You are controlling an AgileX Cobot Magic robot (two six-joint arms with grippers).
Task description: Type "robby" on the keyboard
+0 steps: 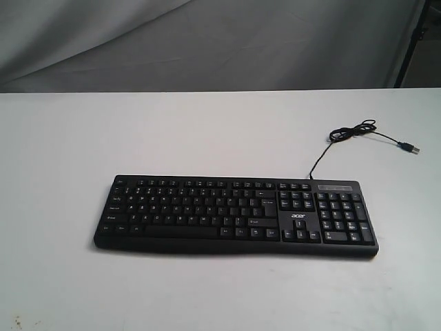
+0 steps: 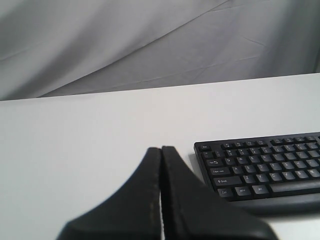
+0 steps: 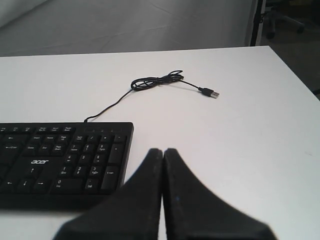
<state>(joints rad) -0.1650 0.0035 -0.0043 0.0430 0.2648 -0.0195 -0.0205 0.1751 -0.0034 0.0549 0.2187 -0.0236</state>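
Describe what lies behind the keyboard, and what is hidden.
From the keyboard a thin black cable loops into a coil and ends in a USB plug lying unconnected on the white table. Grey cloth hangs beyond. The table beneath the keyboard is covered.

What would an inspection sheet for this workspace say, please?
Surface: white table, flat and matte.
Job's things: black Acer keyboard lies flat, number pad on the right arm's side; no key is being pressed.
Clutter: nothing seen.
Grippers: left gripper shut, off the keyboard's left end; right gripper shut, off the number-pad end; neither touches the keyboard.
Cables: thin black cable runs from the keyboard's back edge into a loose coil; its USB plug lies unplugged on the table.
Surroundings: grey cloth backdrop behind the table; dark frame post beyond the far corner.
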